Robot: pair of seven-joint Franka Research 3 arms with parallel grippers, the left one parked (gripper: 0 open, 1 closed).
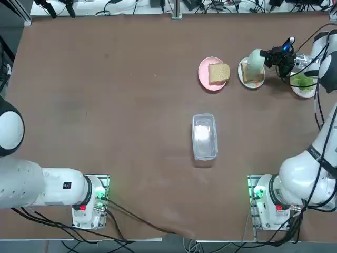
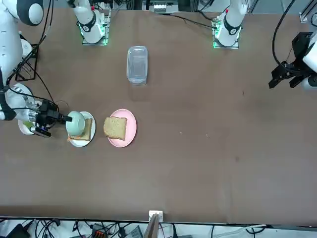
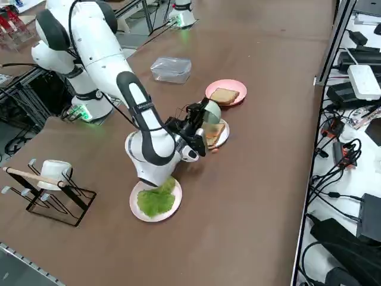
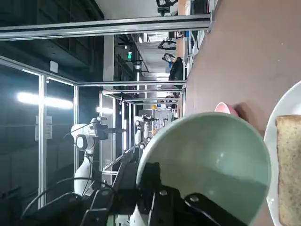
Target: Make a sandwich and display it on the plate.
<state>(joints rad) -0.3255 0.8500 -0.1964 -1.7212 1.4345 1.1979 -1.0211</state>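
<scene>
Nearest the wrist lens, right gripper (image 4: 162, 200) clamped shut on pale green bowl (image 4: 207, 165), tipped over bread slice (image 1: 255, 77) on white plate (image 1: 243, 74).

My right gripper (image 1: 265, 58), shut on a pale green bowl (image 1: 256, 61), hangs over the white plate (image 1: 244, 74), so the bread slice (image 1: 254, 77) there is partly covered from above. Just left, the pink plate (image 1: 202, 74) is unobstructed; nearer me, a clear container (image 1: 204, 136) stands alone amid bare table (image 1: 105, 105).
</scene>
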